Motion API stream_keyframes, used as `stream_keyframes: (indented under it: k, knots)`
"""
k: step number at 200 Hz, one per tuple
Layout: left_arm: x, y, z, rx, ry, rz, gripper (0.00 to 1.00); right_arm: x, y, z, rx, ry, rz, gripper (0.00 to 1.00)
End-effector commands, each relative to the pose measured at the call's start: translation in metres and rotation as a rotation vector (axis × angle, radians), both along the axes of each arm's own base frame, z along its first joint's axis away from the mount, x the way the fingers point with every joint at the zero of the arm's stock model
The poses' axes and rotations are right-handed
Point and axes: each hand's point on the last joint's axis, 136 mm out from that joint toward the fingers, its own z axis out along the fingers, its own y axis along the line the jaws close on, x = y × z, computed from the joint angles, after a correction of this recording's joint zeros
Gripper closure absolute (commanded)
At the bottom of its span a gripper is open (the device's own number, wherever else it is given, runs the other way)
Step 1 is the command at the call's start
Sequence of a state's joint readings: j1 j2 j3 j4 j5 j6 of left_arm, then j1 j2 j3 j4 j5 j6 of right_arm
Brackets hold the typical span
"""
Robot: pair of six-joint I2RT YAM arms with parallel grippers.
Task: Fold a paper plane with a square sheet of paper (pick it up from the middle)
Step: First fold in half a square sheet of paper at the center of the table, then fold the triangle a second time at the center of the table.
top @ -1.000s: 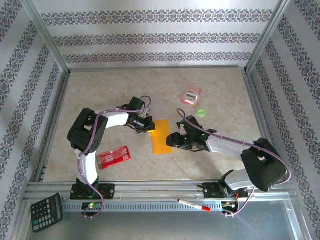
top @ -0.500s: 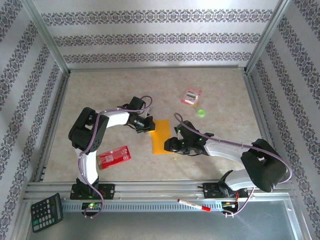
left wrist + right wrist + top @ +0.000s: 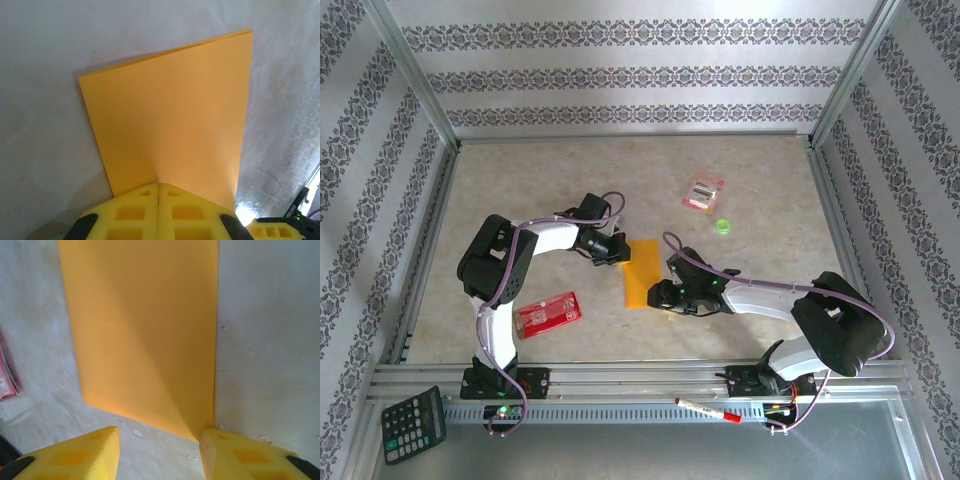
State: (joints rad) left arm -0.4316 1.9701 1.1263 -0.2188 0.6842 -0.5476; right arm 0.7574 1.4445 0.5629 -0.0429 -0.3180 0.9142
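Tabletop (image 3: 520, 190) holds 2 packets (image 3: 548, 312) (image 3: 703, 192), 1 apparently folded sheet (image 3: 642, 272).

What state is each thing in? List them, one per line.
square sheet of paper: folded in half, lying flat
left tool: shut, tips at the paper's edge
right tool: open, straddling the paper's corner
red packet: lying flat, apart from both tools
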Motion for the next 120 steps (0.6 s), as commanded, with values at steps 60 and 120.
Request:
stream_keyframes:
  k: [60,120]
  knots:
    - [-0.025,0.014,-0.036,0.102,0.106,-0.028,1.0,0.018,0.02,0.007,0.04,-0.041,0.002,0.52]
    - [-0.024,0.014,-0.035,0.102,0.103,-0.031,1.0,0.022,0.025,0.016,0.068,-0.062,0.023,0.52]
